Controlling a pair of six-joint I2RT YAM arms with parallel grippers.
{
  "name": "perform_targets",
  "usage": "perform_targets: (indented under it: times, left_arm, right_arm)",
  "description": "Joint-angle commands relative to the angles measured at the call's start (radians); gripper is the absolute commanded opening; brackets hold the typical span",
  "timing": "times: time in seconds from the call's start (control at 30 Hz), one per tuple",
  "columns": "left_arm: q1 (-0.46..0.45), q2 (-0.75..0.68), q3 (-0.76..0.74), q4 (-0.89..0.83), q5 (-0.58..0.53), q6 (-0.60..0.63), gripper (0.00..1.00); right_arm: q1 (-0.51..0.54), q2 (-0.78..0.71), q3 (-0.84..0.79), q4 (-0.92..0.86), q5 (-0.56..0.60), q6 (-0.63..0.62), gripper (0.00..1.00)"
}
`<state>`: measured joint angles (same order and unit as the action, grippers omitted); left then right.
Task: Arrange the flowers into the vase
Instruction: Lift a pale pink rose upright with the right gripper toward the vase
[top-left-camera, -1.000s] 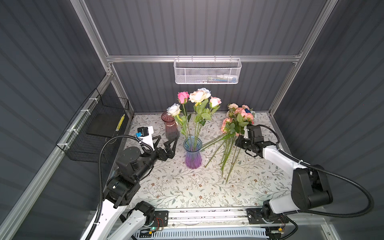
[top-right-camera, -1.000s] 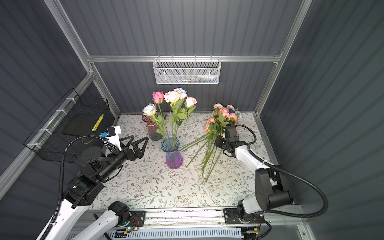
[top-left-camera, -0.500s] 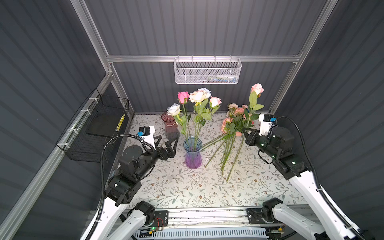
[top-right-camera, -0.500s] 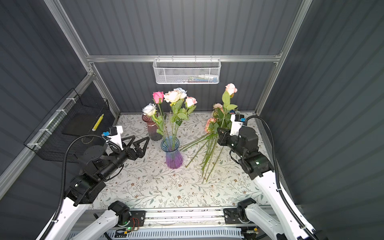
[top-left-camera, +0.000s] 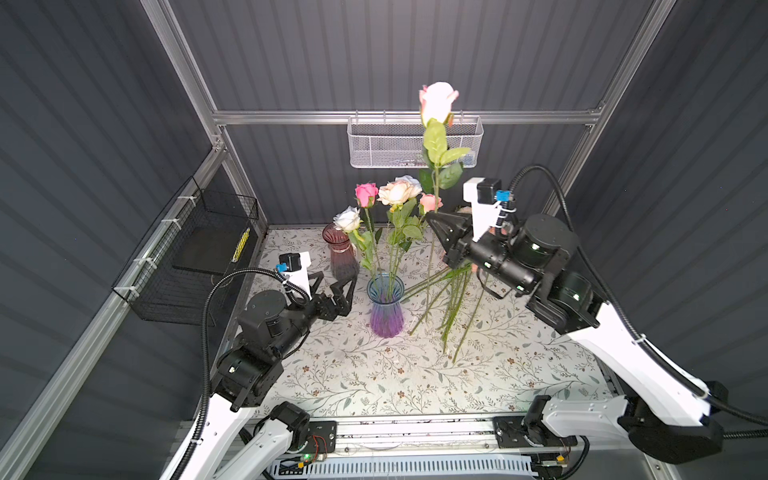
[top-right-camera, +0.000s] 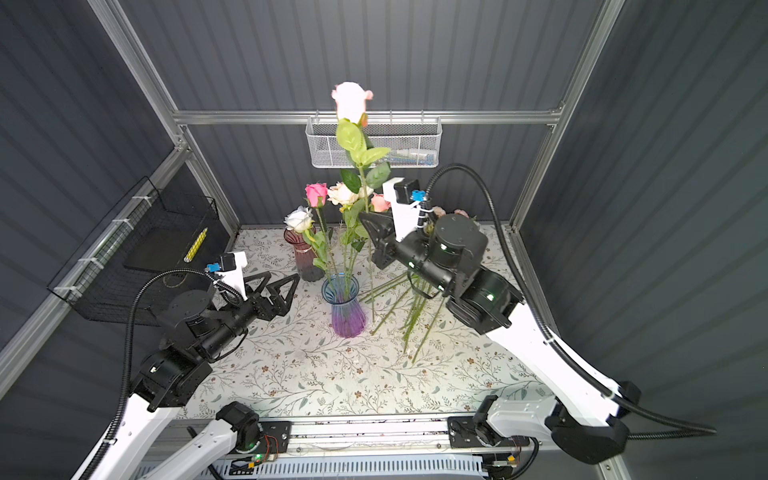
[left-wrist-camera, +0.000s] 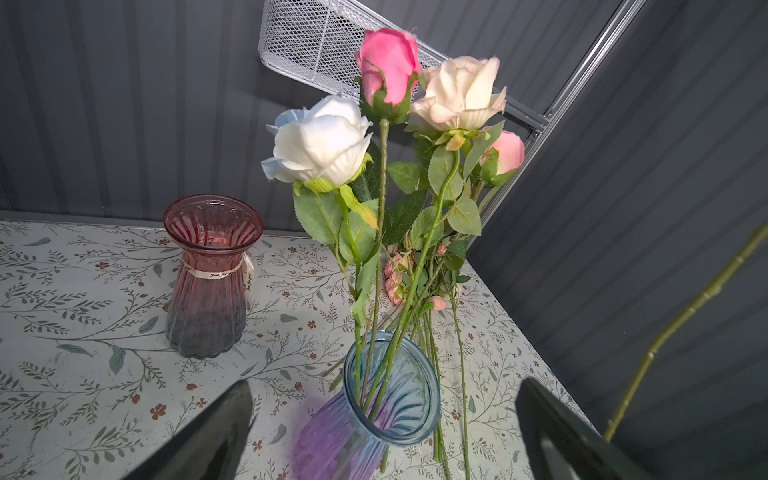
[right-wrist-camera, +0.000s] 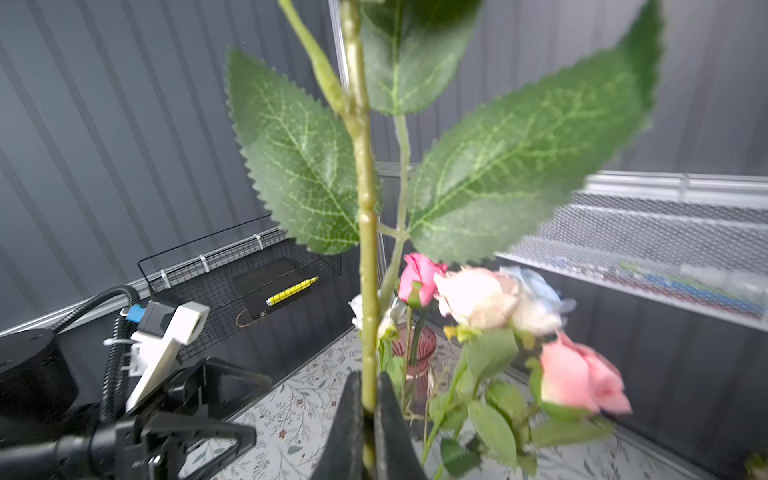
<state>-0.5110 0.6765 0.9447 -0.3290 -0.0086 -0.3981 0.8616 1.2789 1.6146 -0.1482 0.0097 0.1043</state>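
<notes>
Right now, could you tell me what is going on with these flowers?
The right hand is shut on the stem of a pale pink rose, holding it upright high over the table. The blue-purple vase already holds several roses, and more flowers lie on the table beside it. The left hand hovers open next to that vase, holding nothing.

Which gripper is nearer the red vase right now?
Left. The left gripper, open, hovers well above the table in front of the red vase. The right gripper, shut on a pale pink rose by its stem, is held high beyond the blue vase.
</notes>
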Motion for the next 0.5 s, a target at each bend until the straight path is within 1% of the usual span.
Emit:
perform_targets:
  times: [0.0, 0.1, 0.23, 0.3, 0.47]
  left_arm:
    - [0.003, -0.006, -0.004, -0.022, -0.004, -0.008, 1.00]
    - [0.003, -0.011, -0.002, -0.028, -0.004, -0.010, 1.00]
    - [0.004, -0.012, -0.002, -0.031, -0.001, -0.012, 1.00]
    - [0.003, -0.013, -0.003, -0.032, 0.001, -0.012, 1.00]
    - [0.004, -0.016, -0.009, -0.030, 0.006, -0.015, 1.00]
  right_arm:
    - [0.014, 0.091, 0.080, 0.087, -0.008, -0.104, 0.00]
    - [0.026, 0.167, 0.142, 0.158, -0.035, -0.126, 0.00]
    - [0.031, 0.241, 0.186, 0.232, -0.041, -0.141, 0.00]
    - [0.031, 0.267, 0.181, 0.266, -0.041, -0.148, 0.00]
    - [0.031, 0.305, 0.093, 0.381, -0.026, -0.170, 0.00]
